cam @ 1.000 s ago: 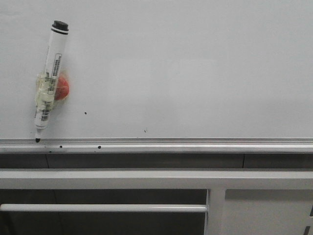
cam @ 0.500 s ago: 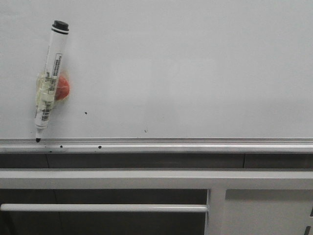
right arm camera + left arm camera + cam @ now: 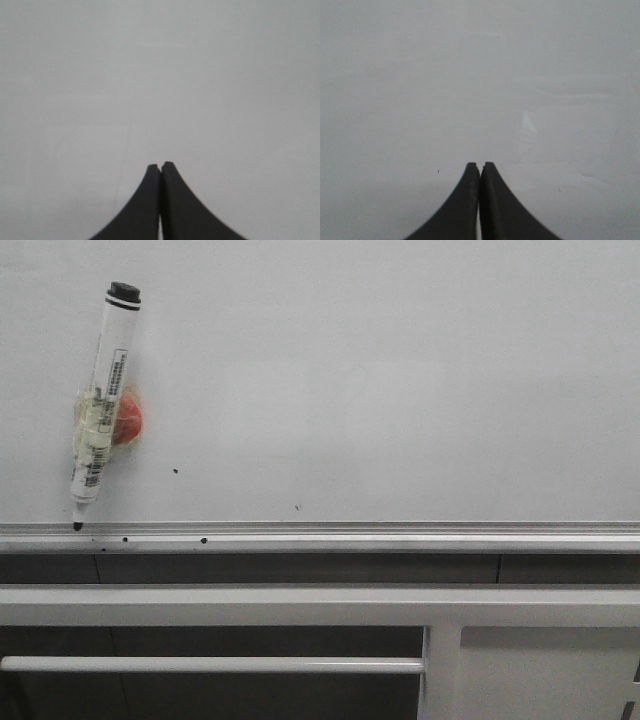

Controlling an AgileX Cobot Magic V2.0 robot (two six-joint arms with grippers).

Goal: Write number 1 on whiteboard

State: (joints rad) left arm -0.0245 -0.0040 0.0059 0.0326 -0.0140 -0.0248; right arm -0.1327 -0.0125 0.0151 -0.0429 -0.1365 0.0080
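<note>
The whiteboard (image 3: 380,380) fills the upper part of the front view, white and glossy, with a silver edge rail (image 3: 400,532) along its near side. No marker stroke of the number 1 shows on it. A clear marker pen (image 3: 100,405) with a black cap lies at the far left, tip at the rail, taped to a red round piece (image 3: 128,420). Neither arm shows in the front view. My left gripper (image 3: 480,165) is shut and empty over plain white surface. My right gripper (image 3: 160,165) is shut and empty over plain white surface.
A few small black dots (image 3: 175,471) mark the board near the rail. In front of the rail stands a grey metal frame (image 3: 320,605) with a horizontal bar (image 3: 210,664) and an upright post (image 3: 442,670).
</note>
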